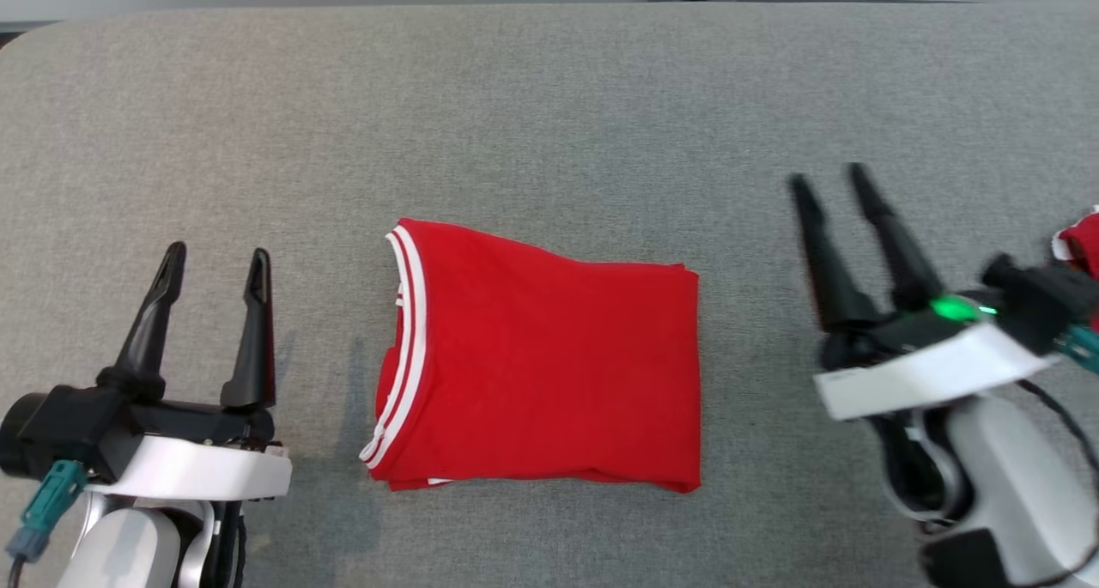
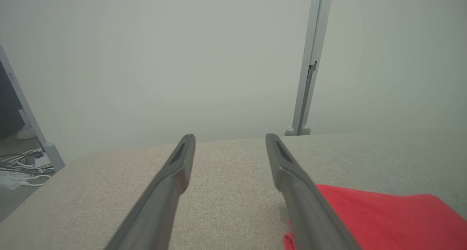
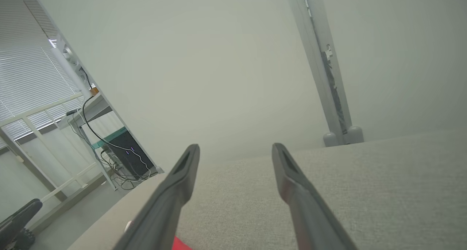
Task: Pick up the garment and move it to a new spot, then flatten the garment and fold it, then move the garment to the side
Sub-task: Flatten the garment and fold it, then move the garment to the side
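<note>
Garment: we've got the red shirt (image 1: 549, 360) with white-striped trim folded into a neat rectangle, lying flat in the middle of the frame on the grey worktop (image 1: 549, 99).
Left hand: our left hand (image 1: 215, 266) sits at the lower left, fingers spread apart, nothing between them, just beside the shirt's striped edge.
Right hand: our right hand (image 1: 828, 176) hovers at the right of the frame, fingers apart and empty, well clear of the shirt's plain edge.
Step in hand: folding looks done, so we judge the move to the side comes next.
How to do it well: we'd pinch all layers together at one folded edge, low against the worktop, and slide or lift evenly so the stack doesn't fan open.
Around us: a second bit of red and white cloth (image 1: 1083, 240) peeks in at the far right edge, behind the right wrist.
In the way: that cloth may crowd the right side; the left looks freer.
</note>
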Controlling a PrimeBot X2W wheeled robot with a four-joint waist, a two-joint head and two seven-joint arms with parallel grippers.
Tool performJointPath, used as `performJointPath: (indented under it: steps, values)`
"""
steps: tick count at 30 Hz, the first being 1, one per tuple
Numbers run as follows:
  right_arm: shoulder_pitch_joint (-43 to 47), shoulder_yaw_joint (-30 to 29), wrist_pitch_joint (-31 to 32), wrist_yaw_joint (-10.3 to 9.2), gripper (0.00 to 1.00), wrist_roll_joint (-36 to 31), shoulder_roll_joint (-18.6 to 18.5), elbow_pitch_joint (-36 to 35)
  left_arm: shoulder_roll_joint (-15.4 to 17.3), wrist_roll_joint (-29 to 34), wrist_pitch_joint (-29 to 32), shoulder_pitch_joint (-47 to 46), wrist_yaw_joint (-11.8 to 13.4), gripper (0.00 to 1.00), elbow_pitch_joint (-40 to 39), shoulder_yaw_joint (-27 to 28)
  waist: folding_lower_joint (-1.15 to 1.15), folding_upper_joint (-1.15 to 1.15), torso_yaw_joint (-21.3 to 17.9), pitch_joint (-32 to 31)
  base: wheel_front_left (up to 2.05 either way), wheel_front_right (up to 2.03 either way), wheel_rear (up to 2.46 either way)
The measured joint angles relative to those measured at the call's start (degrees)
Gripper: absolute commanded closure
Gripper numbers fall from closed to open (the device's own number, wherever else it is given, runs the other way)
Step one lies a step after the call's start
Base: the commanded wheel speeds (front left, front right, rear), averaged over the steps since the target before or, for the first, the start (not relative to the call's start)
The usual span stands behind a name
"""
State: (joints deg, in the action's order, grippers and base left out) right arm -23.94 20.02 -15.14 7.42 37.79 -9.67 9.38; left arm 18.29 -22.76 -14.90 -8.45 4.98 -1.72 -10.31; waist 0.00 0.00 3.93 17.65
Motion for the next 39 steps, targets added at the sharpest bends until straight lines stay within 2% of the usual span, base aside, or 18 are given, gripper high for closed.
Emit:
performJointPath:
  steps: [5,9,13,24,39]
  values:
    - [6.3,-10.3,2.1,0.00,0.00,-8.0,-2.9,-4.1,0.6,0.0,0.3,1.0,0.6,0.00,-0.7,0.7,0.00,0.00,-1.3,-0.4,0.00,0.00,0.00]
    - [10.6,-17.0,4.8,0.00,0.00,-13.9,-2.9,-8.5,1.1,-0.3,0.7,1.5,1.3,0.00,-1.1,1.3,0.00,0.00,-2.3,-0.9,0.00,0.00,0.00]
    - [14.2,-20.6,7.7,0.01,0.00,-18.3,-2.1,-12.5,1.4,-0.5,1.1,2.4,1.7,0.00,-1.4,1.5,0.00,0.00,-2.9,-1.7,0.00,0.00,0.00]
    - [20.0,-22.5,12.1,0.01,0.00,-21.7,0.2,-17.5,2.3,-0.5,2.3,4.8,2.5,0.00,-1.7,1.1,0.00,0.00,-3.8,-4.1,0.00,0.00,0.00]
    - [24.7,-21.5,15.2,0.01,0.00,-22.8,-0.1,-18.2,2.6,-0.5,3.6,8.5,3.1,0.00,-1.9,-0.5,0.00,0.00,-3.8,-10.0,0.00,0.00,0.00]
